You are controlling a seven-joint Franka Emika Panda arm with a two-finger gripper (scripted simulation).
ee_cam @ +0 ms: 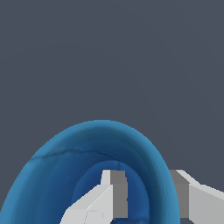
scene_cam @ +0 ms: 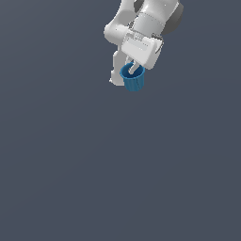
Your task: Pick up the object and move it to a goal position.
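One blue cup (scene_cam: 133, 81) is the only loose thing in sight, a small cylinder with ribbed sides and a darker blue hollow, its mouth turned up toward the white arm (scene_cam: 141, 28). It sits near the top of the exterior view, a little right of centre, directly under the gripper (scene_cam: 132, 70). The wrist view shows how it is held: one of the fingers (ee_cam: 109, 192) reaches down inside the hollow and the other lies against the outer wall, so the pair is closed narrowly on the cup's rim wall. Around it spreads a flat, uniform dark grey-blue surface (scene_cam: 117, 179) filling both views, with no edges, walls or markings visible. One arm, one gripper with two fingers.
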